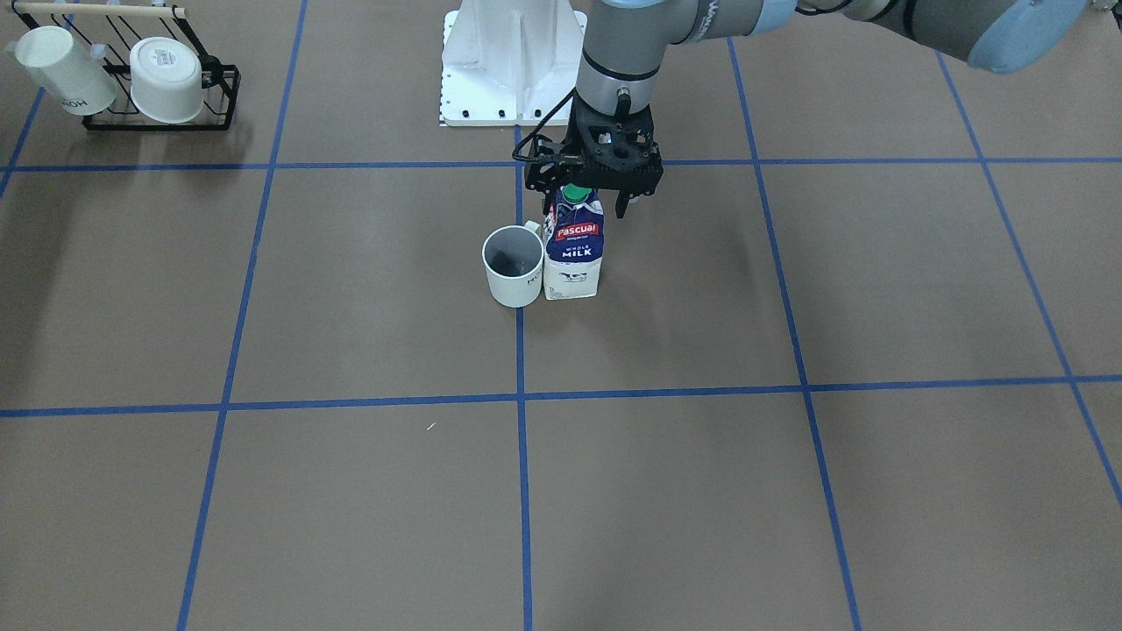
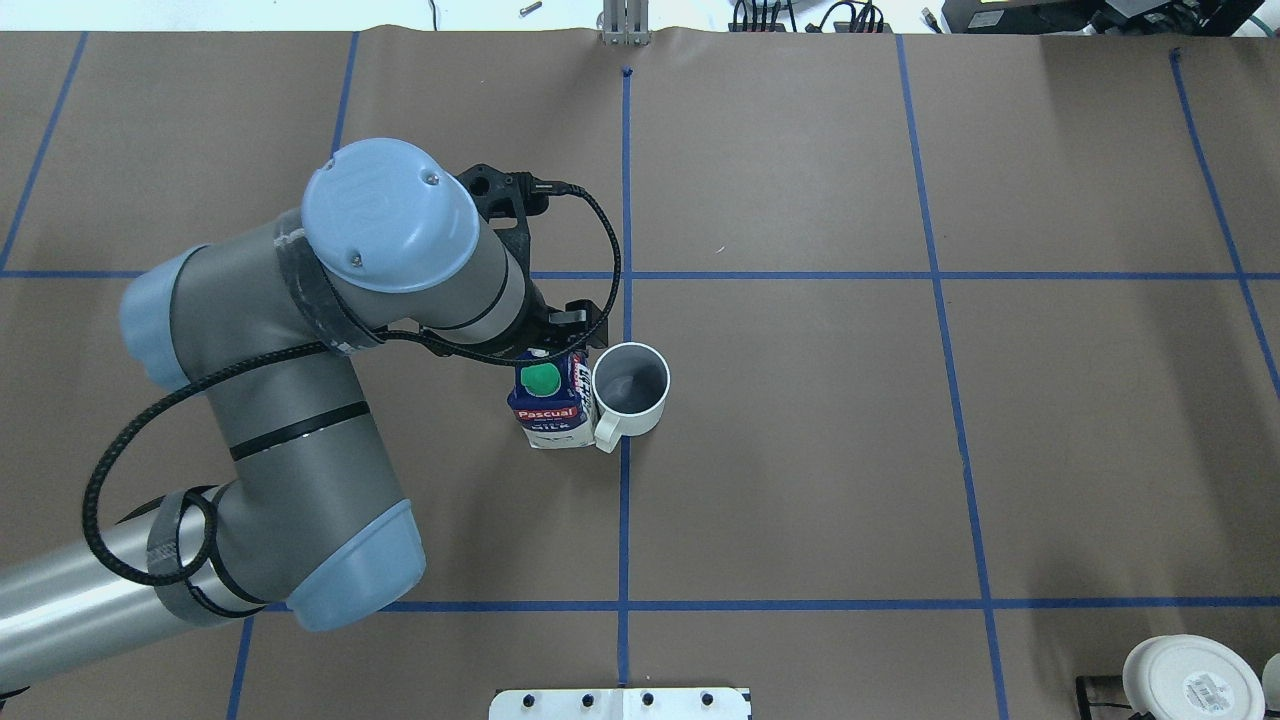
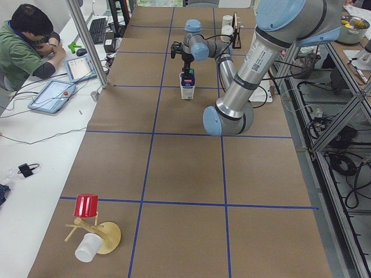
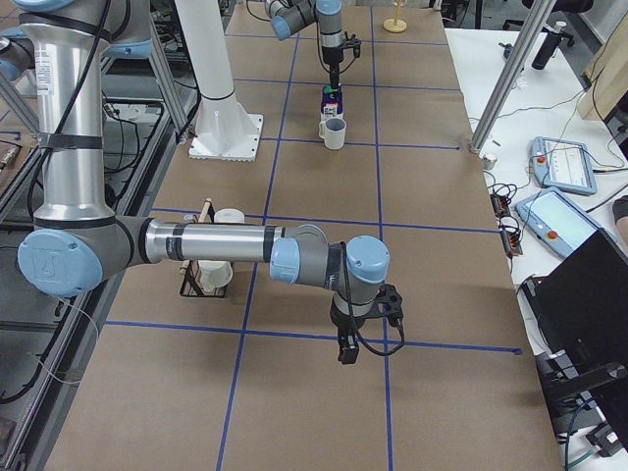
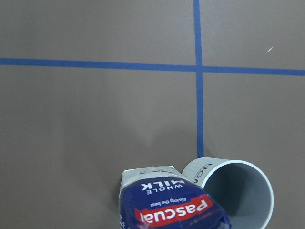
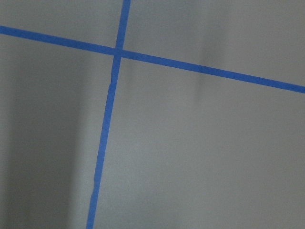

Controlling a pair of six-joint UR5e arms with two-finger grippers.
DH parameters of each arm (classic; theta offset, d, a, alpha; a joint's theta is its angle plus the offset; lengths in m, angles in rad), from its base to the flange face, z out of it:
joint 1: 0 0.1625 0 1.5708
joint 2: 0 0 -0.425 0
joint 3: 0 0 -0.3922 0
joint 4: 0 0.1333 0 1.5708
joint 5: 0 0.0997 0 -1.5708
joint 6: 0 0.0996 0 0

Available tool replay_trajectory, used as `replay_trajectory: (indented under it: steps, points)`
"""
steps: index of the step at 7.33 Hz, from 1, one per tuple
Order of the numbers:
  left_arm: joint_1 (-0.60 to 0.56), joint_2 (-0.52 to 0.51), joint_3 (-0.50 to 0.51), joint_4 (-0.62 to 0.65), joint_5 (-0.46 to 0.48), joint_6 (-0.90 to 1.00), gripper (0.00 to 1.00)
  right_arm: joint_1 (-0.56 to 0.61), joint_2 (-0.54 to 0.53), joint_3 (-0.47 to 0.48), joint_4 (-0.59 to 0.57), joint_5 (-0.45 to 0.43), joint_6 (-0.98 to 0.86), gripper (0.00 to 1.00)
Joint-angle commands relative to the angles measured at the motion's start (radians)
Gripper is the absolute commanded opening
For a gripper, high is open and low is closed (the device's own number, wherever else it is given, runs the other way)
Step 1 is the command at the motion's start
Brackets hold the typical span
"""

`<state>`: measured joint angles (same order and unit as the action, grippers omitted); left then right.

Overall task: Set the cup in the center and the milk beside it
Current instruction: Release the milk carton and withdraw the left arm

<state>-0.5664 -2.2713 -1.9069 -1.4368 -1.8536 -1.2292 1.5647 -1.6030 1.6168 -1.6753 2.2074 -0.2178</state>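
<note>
The white cup (image 1: 513,267) stands upright on the blue centre line, handle toward the robot, and touches the milk (image 1: 574,254). The navy and white carton stands upright on the cup's robot-left side. Both also show in the overhead view, the cup (image 2: 630,385) and the milk (image 2: 550,405). My left gripper (image 1: 585,206) hangs straight over the carton's green cap, with its fingers spread wider than the carton top and a gap on one side. The left wrist view looks down on the milk (image 5: 167,205) and the cup (image 5: 238,191). My right gripper (image 4: 348,343) hovers low over bare table, far from both; I cannot tell if it is open or shut.
A black wire rack (image 1: 223,96) with two white cups stands at the table's edge on the robot's right. The white robot base plate (image 1: 513,61) sits behind the carton. A wooden stand with a red cup (image 3: 87,205) is at the left end. An operator (image 3: 26,46) sits alongside.
</note>
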Motion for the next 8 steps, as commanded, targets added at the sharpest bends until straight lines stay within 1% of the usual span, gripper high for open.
replay_trajectory:
  steps: [1, 2, 3, 4, 5, 6, 7, 8]
  points:
    - [-0.074, 0.006, -0.061, 0.088, -0.009, 0.096, 0.98, 0.0, 0.0, 0.0, 0.005, 0.0, 0.0, 1.0]
    - [-0.154, 0.042, -0.079, 0.142, -0.072, 0.279, 0.98, 0.0, -0.001, -0.003, 0.005, 0.0, 0.0, 1.0]
    - [-0.267, 0.127, -0.087, 0.141, -0.16, 0.448, 0.98, 0.0, -0.002, -0.008, 0.005, -0.001, 0.0, 1.0]
    - [-0.38, 0.206, -0.077, 0.147, -0.214, 0.711, 0.98, 0.0, -0.002, -0.009, 0.005, -0.002, 0.0, 1.0]
    - [-0.517, 0.31, -0.037, 0.142, -0.298, 0.948, 0.98, 0.0, -0.003, -0.009, 0.005, 0.0, 0.0, 1.0]
    - [-0.617, 0.403, 0.003, 0.145, -0.312, 1.152, 0.98, 0.0, -0.005, -0.011, 0.005, -0.001, 0.0, 1.0]
    - [-0.741, 0.435, 0.09, 0.142, -0.353, 1.31, 0.98, 0.0, -0.008, -0.012, 0.005, -0.002, -0.001, 1.0]
    - [-0.835, 0.438, 0.197, 0.135, -0.392, 1.476, 0.98, 0.0, -0.009, -0.012, 0.005, -0.002, -0.002, 1.0]
